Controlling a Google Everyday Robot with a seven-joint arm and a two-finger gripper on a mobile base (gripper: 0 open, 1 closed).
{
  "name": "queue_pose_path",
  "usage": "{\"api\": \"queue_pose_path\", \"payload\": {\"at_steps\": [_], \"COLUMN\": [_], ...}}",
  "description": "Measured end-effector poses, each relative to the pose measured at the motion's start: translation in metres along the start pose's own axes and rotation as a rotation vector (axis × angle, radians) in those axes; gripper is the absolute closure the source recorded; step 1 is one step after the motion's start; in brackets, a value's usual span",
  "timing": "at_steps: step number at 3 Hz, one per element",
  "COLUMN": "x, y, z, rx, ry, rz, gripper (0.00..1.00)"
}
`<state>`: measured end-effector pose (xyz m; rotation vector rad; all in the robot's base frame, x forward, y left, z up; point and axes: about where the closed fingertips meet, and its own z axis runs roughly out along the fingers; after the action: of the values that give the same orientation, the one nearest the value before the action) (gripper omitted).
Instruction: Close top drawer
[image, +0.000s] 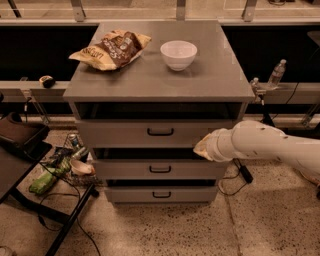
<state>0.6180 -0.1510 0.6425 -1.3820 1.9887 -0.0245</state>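
The top drawer (125, 133) is the uppermost of three grey drawers in the cabinet, with a small black bar handle (160, 132) at front centre. A dark gap shows above its front panel, under the cabinet top. My white arm reaches in from the right. The gripper (202, 148) is at the right part of the top drawer's front, near its lower edge, to the right of the handle. I cannot tell whether it touches the panel.
A chip bag (111, 49) and a white bowl (178, 54) sit on the cabinet top (220, 80). The middle drawer (160, 169) and the bottom drawer (161, 194) are below. A black stand with clutter (55, 167) is at the left, and a water bottle (276, 74) at the right.
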Motion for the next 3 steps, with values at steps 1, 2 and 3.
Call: {"api": "queue_pose_path", "payload": {"at_steps": [1,2,3], "x": [0.004,-0.010,-0.038], "y": [0.032,0.035,0.006], "z": [-0.040,-0.106,-0.184], "rx": [-0.046,-0.044,0.022], "ry": [0.126,0.220,0.276], "rz": [-0.077,-0.188,-0.257], "gripper": [0.96,1.00,1.00]}}
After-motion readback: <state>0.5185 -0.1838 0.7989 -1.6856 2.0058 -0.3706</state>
